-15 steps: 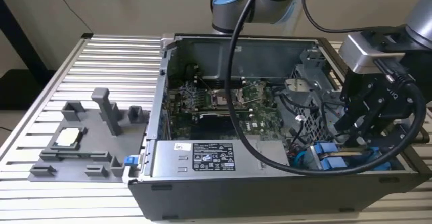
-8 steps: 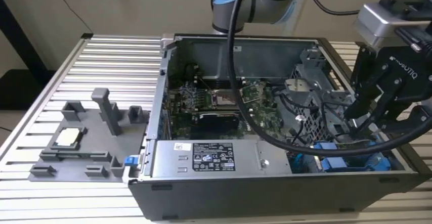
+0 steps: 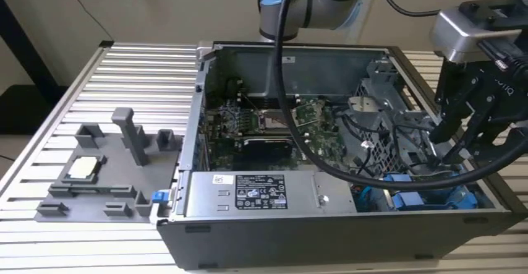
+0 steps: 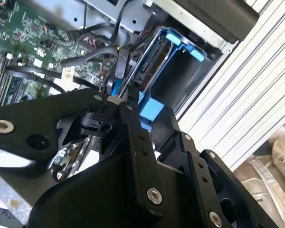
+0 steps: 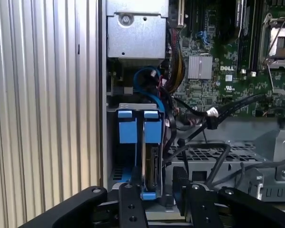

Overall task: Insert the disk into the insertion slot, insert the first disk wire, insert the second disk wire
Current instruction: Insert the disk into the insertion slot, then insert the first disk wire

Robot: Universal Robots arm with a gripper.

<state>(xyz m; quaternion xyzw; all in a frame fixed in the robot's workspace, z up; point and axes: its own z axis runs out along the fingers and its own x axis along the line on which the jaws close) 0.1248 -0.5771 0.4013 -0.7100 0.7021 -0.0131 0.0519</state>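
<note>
The disk [image 5: 152, 173] stands on edge in the insertion slot [image 5: 133, 107], its blue carrier tabs [image 5: 152, 128] showing along one side. In the exterior view the disk's blue carrier [image 3: 429, 197] lies in the case's near right corner. My gripper [image 5: 159, 190] hovers right over the disk's near end, open, with one finger on each side of a blue tab [image 4: 149, 108]. The exterior view also shows the gripper [image 3: 459, 153] reaching down into the case with its fingers apart. A black wire with a white tag [image 5: 211, 114] and a blue wire [image 5: 145, 78] lie loose beside the slot. A black connector [image 4: 121, 61] sits close to the disk's edge.
The grey power-supply box [image 3: 256, 193] fills the case's front. The motherboard [image 3: 272, 125] lies behind it, and a perforated metal cage [image 5: 204, 154] borders the slot. A grey fixture plate [image 3: 107, 162] with posts rests on the slatted table [image 3: 123, 70] at the exterior view's left.
</note>
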